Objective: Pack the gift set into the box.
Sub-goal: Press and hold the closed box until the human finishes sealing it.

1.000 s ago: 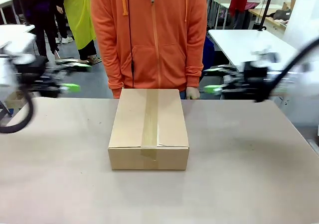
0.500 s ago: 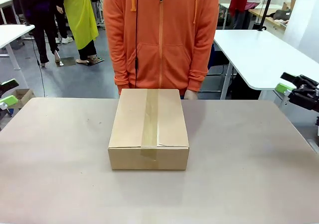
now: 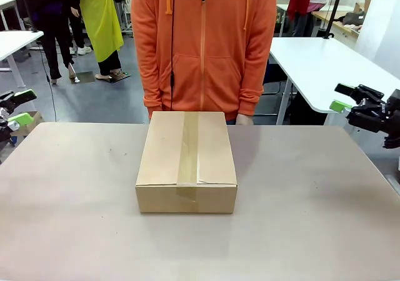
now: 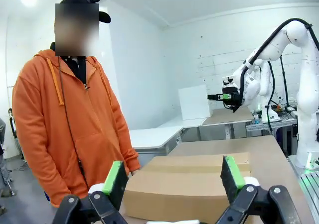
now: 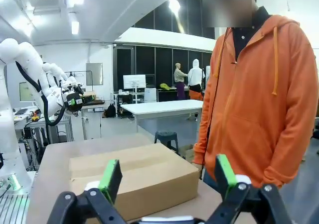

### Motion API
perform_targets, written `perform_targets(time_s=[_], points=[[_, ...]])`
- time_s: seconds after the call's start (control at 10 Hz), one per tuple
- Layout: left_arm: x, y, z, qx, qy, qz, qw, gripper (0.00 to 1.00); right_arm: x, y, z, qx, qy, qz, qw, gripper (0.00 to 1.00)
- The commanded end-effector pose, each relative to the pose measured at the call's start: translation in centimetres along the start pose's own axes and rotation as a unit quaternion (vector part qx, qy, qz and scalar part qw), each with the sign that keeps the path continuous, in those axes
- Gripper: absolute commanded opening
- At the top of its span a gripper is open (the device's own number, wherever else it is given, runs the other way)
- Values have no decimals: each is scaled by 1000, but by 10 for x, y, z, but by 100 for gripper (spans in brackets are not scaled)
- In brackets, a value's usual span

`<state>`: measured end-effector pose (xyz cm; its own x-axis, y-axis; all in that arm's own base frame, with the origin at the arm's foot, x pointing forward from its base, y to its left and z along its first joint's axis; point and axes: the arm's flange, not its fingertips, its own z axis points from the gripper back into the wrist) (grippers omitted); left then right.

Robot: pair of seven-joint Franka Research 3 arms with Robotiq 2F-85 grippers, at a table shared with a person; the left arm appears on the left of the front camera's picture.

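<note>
On the table (image 3: 75,231) the taped carton (image 3: 187,162) sits packed (seemingly); left claw (image 3: 15,109) and right claw (image 3: 350,97) hang apart, agape, empty.

Matt brown cardboard box (image 3: 186,159), taped

No lettering, label, brand, number or sign can be read in any view. The rectangular brown corrugated cardboard box (image 3: 186,161), shut and sealed with a strip of brownish tape (image 3: 187,151) along its top, carries no print on the faces that show in the front view or in either wrist view. The person's orange zip-up hooded top (image 3: 203,44) is plain. Sheets and screens far back in the room are too small to read.
</note>
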<state>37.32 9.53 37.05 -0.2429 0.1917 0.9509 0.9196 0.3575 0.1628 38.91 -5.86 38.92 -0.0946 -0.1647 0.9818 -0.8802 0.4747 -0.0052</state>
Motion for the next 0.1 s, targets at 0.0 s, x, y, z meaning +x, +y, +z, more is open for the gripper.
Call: perform_targets(time_s=[0.0], points=[[0, -2, 4, -3, 4, -3, 1000, 100, 4, 5, 4, -2, 8, -12, 1000, 100]])
